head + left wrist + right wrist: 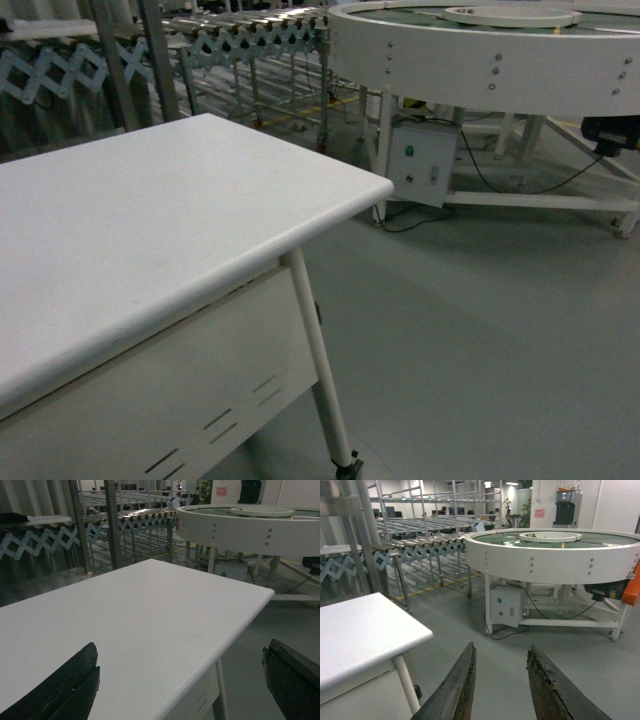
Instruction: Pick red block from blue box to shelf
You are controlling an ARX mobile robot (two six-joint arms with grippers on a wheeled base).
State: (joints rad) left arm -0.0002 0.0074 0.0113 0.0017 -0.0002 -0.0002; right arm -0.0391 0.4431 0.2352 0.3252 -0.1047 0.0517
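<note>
The red block, the blue box and the shelf are out of view in all three views. My left gripper (180, 652) hangs open above the near right part of a bare white table (145, 615), its dark fingers wide apart with nothing between them. My right gripper (501, 652) is open too, held over the grey floor to the right of that table's corner (395, 630), and it holds nothing. Neither gripper shows in the head view, where the white table (150, 230) fills the left half.
A large round white conveyor table (480, 55) stands at the back right, with a white control box (418, 162) and cables under it. Roller conveyors on scissor frames (250, 45) and metal posts (150, 60) line the back left. The table leg has a castor (348, 466).
</note>
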